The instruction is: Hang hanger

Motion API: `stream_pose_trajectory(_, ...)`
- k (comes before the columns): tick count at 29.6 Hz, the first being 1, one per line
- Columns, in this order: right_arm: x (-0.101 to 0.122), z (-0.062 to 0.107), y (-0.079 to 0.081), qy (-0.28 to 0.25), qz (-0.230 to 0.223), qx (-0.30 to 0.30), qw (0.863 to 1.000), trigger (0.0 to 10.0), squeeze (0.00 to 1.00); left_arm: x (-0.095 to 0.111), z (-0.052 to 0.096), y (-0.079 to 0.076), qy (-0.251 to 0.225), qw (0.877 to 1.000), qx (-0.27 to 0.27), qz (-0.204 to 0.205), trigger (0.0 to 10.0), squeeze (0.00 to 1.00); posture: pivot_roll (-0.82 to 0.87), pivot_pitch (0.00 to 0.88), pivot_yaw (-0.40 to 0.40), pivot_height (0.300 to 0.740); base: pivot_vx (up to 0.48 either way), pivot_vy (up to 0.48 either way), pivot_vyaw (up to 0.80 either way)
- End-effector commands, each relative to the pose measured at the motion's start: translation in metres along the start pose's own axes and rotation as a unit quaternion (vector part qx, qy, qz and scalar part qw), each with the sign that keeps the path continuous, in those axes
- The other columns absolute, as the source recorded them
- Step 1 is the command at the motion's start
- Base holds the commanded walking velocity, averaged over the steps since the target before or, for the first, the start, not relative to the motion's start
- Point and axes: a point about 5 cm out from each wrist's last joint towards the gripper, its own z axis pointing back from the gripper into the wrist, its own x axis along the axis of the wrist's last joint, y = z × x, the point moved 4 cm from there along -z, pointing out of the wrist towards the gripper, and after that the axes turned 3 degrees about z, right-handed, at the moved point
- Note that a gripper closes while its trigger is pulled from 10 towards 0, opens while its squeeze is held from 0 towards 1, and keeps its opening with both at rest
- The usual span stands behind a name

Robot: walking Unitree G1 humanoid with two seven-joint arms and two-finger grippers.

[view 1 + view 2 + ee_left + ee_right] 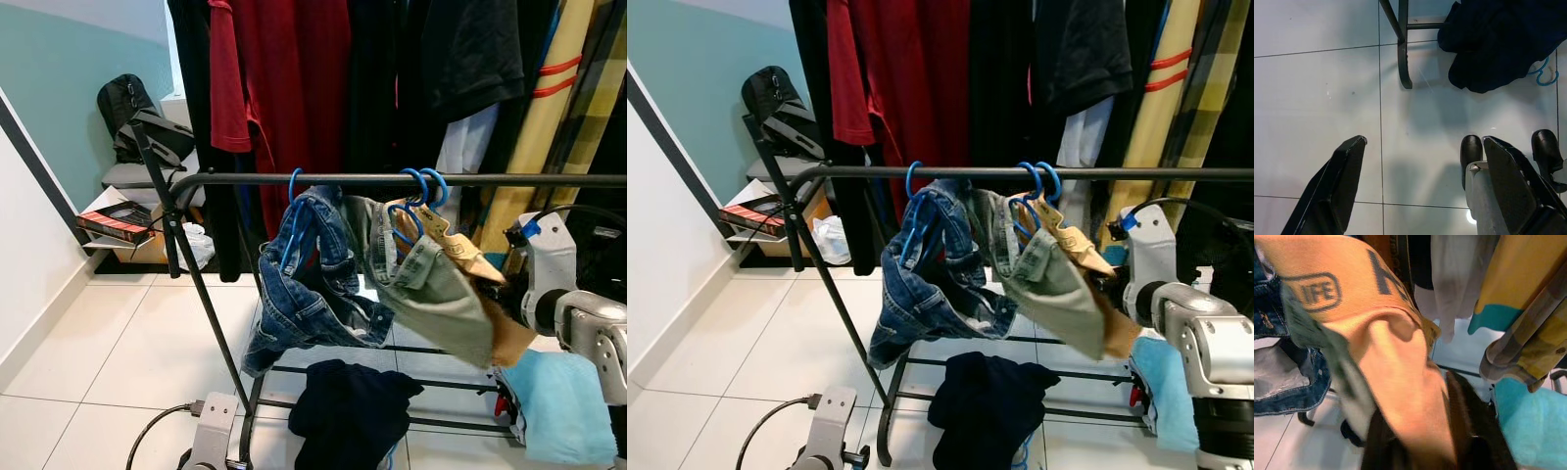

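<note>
White floor tiles [118,343] lie under a black clothes rail [392,180] across the frame's middle, where blue hangers [421,191] carry jeans [309,284] and, right of them, green and tan garments [436,284]. At lower left the left gripper [1415,191] hangs above the floor, fingers wide apart, holding nothing. At right the right gripper [1420,450] lies under the tan cloth; I cannot tell if it is apart or together.

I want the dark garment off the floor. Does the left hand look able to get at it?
Probably yes: the left hand hangs open over bare tile, with the dark garment just ahead beside the rack foot.
</note>
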Motion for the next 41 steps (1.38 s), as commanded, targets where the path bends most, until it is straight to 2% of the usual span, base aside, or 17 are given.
stream_pose_trajectory(1,0.008,-0.001,-0.001,-0.018,-0.001,-0.003,1.000,0.0,0.00,0.000,0.000,0.007,0.002,1.000,0.006,-0.007,10.0,0.00,-0.13,0.000,0.082,0.740,0.000,0.000,0.00)
stream_pose_trajectory(7,0.016,0.000,0.004,-0.045,-0.004,0.009,0.999,0.0,0.00,0.000,0.000,0.007,0.003,1.000,0.007,-0.007,10.0,0.00,-0.13,0.000,0.083,0.740,0.000,0.000,0.00)
stream_pose_trajectory(10,0.036,0.005,0.009,-0.106,-0.017,0.030,0.994,0.0,0.00,0.000,0.000,0.007,0.003,1.000,0.007,-0.008,10.0,0.00,-0.13,0.000,0.083,0.740,0.000,0.000,0.00)
stream_pose_trajectory(16,0.052,0.010,0.005,-0.150,-0.027,0.024,0.988,0.0,0.00,-0.001,0.000,0.007,0.004,1.000,0.007,-0.010,10.0,0.00,-0.13,0.000,0.083,0.740,0.000,0.000,0.00)
stream_pose_trajectory(25,0.040,0.018,0.006,-0.141,-0.038,0.049,0.988,0.0,0.00,-0.004,0.000,0.009,0.017,1.000,0.017,-0.008,10.0,0.00,-0.14,0.000,0.080,0.740,-0.087,0.000,0.00)
stream_pose_trajectory(41,0.045,0.021,0.000,-0.151,-0.035,0.029,0.987,0.0,0.00,-0.004,0.000,0.009,0.018,1.000,0.018,-0.015,10.0,0.00,-0.14,0.000,0.087,0.740,-0.322,0.000,0.00)
